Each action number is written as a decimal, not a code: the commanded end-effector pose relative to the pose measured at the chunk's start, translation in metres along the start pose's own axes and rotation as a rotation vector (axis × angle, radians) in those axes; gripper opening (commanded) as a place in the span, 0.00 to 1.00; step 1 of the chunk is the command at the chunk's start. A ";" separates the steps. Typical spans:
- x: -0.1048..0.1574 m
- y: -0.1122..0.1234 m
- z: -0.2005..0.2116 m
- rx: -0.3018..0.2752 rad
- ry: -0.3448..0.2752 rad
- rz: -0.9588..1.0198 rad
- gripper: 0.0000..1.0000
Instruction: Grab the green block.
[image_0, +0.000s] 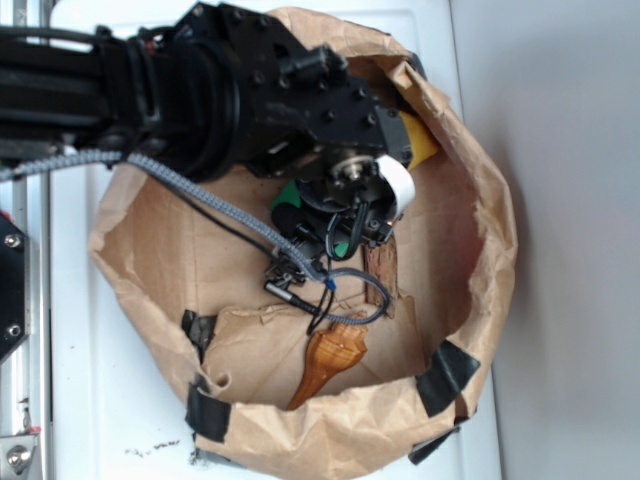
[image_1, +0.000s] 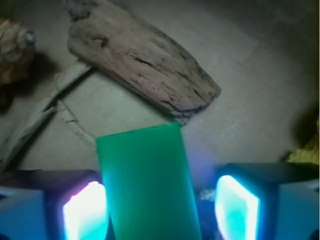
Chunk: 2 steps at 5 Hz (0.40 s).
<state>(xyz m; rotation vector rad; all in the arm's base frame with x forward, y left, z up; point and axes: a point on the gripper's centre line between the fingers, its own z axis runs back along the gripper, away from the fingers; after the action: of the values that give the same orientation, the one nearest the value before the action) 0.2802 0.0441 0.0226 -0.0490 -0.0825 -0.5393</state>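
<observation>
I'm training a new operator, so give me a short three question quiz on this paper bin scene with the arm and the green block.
1. True or false: the green block lies between the open fingers of the gripper.
2. What lies just beyond the block's far end: A the bark piece, B the yellow cloth, C a metal spoon?
3. Fill in: black ____ patches the rim of the paper bin.

Key: 1 true, a gap shows on the right side. 2 A. 3 tape.
</observation>
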 end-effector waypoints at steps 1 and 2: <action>0.008 0.006 0.010 -0.008 -0.045 0.043 0.00; 0.012 0.008 0.026 -0.027 -0.072 0.064 0.00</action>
<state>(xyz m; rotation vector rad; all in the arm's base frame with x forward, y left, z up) 0.2827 0.0382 0.0317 -0.1373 -0.0783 -0.4831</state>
